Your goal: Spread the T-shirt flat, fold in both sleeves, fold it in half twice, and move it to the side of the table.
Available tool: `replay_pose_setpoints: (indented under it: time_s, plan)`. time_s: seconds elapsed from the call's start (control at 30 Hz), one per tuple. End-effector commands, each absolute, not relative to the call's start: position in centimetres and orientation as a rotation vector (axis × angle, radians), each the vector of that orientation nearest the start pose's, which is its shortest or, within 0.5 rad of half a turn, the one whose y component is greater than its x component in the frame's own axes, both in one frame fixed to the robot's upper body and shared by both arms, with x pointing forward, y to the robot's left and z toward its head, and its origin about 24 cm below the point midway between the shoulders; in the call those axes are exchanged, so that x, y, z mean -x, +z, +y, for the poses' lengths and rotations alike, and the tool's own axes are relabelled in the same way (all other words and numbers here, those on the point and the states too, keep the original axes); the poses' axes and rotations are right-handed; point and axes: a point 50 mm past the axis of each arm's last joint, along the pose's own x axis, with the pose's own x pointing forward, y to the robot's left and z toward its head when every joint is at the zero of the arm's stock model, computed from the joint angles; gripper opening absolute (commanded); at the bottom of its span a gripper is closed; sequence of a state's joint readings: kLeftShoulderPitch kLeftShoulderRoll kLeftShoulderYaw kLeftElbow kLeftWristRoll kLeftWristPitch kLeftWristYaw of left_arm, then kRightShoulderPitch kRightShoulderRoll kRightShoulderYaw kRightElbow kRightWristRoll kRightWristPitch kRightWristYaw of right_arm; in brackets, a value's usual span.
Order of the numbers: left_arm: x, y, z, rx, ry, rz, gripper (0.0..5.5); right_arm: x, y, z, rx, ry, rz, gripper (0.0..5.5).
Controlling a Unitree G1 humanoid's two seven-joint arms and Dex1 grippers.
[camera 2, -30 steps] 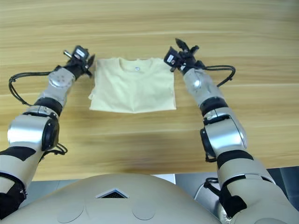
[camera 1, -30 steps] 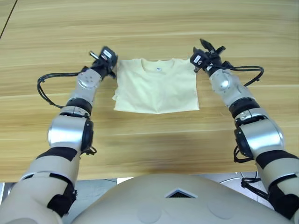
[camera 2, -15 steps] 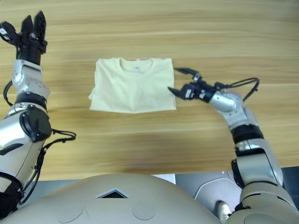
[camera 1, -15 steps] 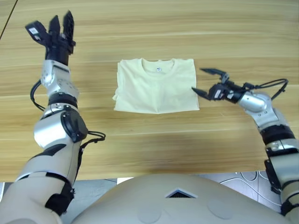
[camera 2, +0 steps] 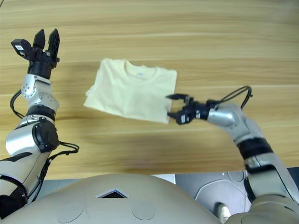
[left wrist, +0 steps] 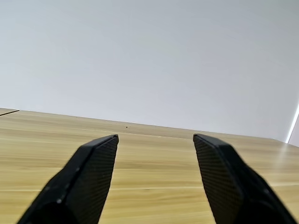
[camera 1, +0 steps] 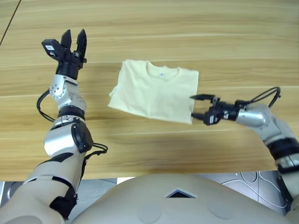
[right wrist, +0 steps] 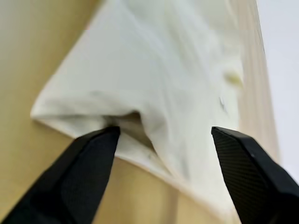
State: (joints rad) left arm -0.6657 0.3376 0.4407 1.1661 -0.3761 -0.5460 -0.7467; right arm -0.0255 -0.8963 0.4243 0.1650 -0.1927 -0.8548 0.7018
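A pale yellow folded T-shirt (camera 1: 154,91) lies slightly askew on the wooden table (camera 1: 196,28), collar toward the far side. My right gripper (camera 1: 194,106) is open at the shirt's near right corner. In the right wrist view the gripper (right wrist: 163,158) has the right edge of the T-shirt (right wrist: 154,70) between its spread fingers, one finger (right wrist: 88,163) touching the cloth's edge. My left gripper (camera 1: 74,33) is open and empty, raised to the left of the shirt and well apart from it. Its fingers (left wrist: 84,182) point over the table toward a white wall.
Bare wood surrounds the shirt on all sides. The table's near edge (camera 1: 140,175) runs just in front of my body. A dark seam (camera 1: 8,21) crosses the far left corner.
The right gripper has moved in to the shirt's near right corner, and the shirt has turned and shifted a little. The left gripper has risen and moved away from the shirt, still open.
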Motion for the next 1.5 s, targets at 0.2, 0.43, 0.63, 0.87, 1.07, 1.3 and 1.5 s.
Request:
replay_pose_setpoints:
  time_s: [0.2, 0.43, 0.63, 0.87, 1.07, 1.3, 1.5]
  plan:
    - [-33.4, 7.2, 26.4, 0.129, -0.211, -0.283, 2.99, -13.6, 11.9, -16.9, 0.679, 1.585, -0.582, 3.65]
    - [-33.1, 7.4, 25.8, 0.091, -0.232, -0.332, 2.99, -22.5, 11.2, -11.5, 0.743, 1.299, -0.577, 3.65]
    - [-33.4, 7.5, 25.2, 0.08, -0.205, -0.345, 2.99, -27.2, 8.9, -1.7, 0.872, 1.227, -0.551, 3.65]
    - [-33.7, 7.8, 25.9, 0.137, -0.042, -0.362, 2.99, -28.7, 3.2, 2.4, 1.107, 1.252, -0.406, 3.65]
    - [-34.0, 7.5, 24.7, 0.146, -0.058, -0.351, 2.99, -30.2, -0.3, 0.4, 1.227, 1.108, -0.178, 3.65]
    - [-33.9, 7.0, 23.8, 0.139, -0.08, -0.346, 2.99, -33.1, 0.2, -2.3, 0.977, 0.691, 0.088, 3.65]
    - [-33.7, 6.9, 23.0, 0.116, -0.109, -0.36, 2.99, -35.0, 0.8, -5.5, 0.832, 0.389, 0.223, 3.65]
